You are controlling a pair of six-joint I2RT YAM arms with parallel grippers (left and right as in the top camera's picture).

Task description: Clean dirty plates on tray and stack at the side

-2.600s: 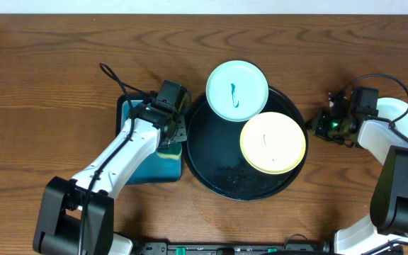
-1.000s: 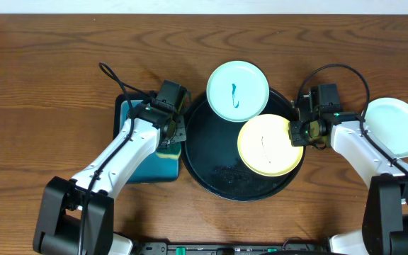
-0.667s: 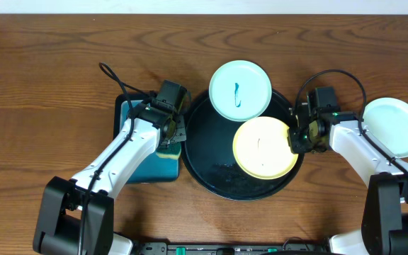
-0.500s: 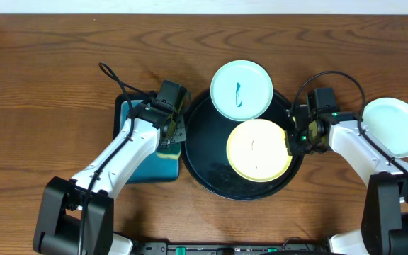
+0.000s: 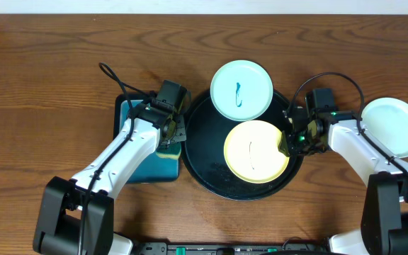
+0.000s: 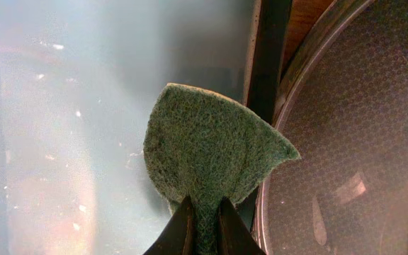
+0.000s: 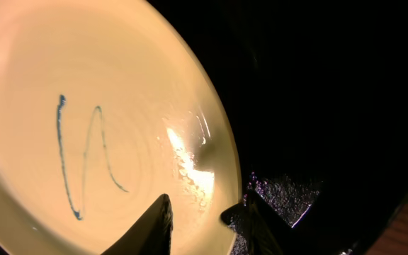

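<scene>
The black tray (image 5: 202, 164) holds a yellow plate (image 5: 256, 151) near its middle, a little toward 4 o'clock, with a thin blue squiggle on its face. A blue-white plate (image 5: 241, 90) with a blue mark lies across the tray's rim at 12 o'clock. A second pale plate (image 5: 393, 126) rests on the tabletop (image 5: 48, 85) at 3 o'clock, well apart from the tray.

The right gripper (image 7: 204, 205) meets the yellow plate at its 3 o'clock edge, jaws narrow and astride the rim; whether they pinch it I cannot tell.

At 9 o'clock the teal tray (image 5: 142, 164) lies just beside the black one. Over it the left gripper (image 6: 204, 216) has its jaws closed on a green scouring pad (image 6: 211, 152).
</scene>
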